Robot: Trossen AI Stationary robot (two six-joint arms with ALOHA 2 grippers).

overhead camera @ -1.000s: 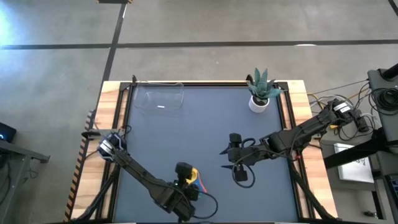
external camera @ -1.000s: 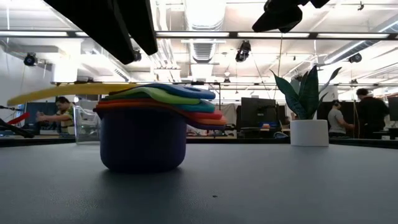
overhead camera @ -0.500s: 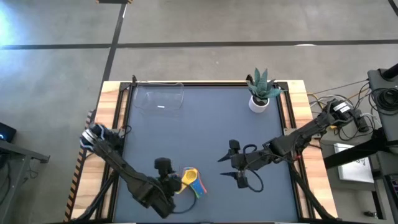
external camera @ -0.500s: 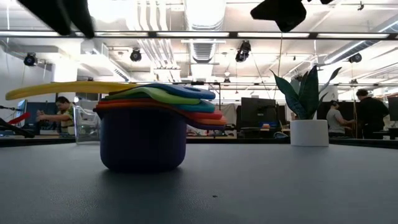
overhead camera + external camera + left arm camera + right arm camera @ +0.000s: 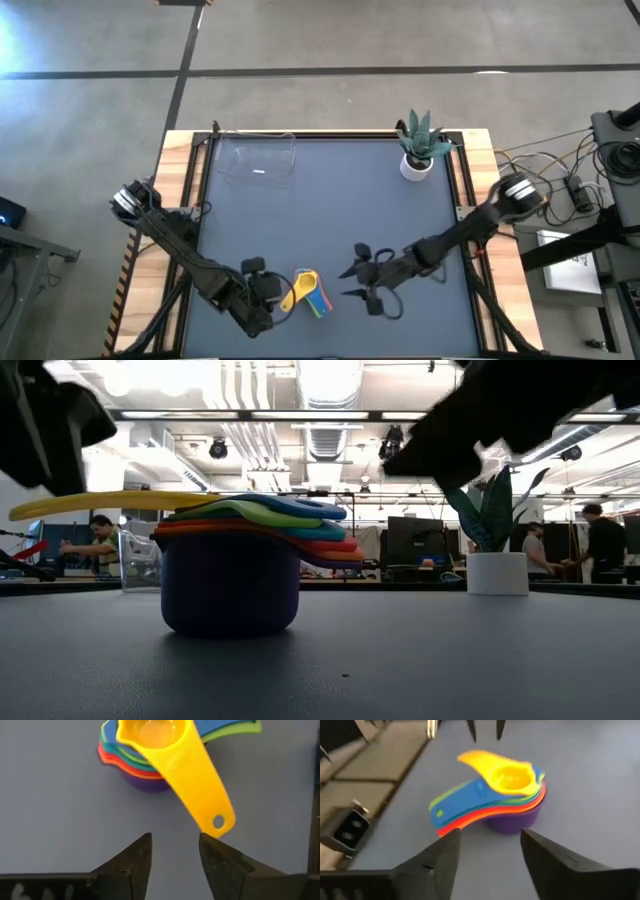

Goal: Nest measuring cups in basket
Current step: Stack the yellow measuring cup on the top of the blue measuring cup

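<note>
So the stacked measuring cups (image 5: 306, 292) sit near the table's front edge, well away from the basket (image 5: 255, 158), yellow handle aimed at the nearer, half-open left gripper (image 5: 268, 290), right gripper (image 5: 352, 282) open opposite.

We identify an open-plan lab: exposed ceiling ducts (image 5: 322, 395), monitors (image 5: 412, 540), seated people (image 5: 95, 545) at desks, concrete floor (image 5: 320, 40).

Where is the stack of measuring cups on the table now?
In the high view, the stack of measuring cups sits near the table's front edge, between the left gripper and the right gripper.
</note>
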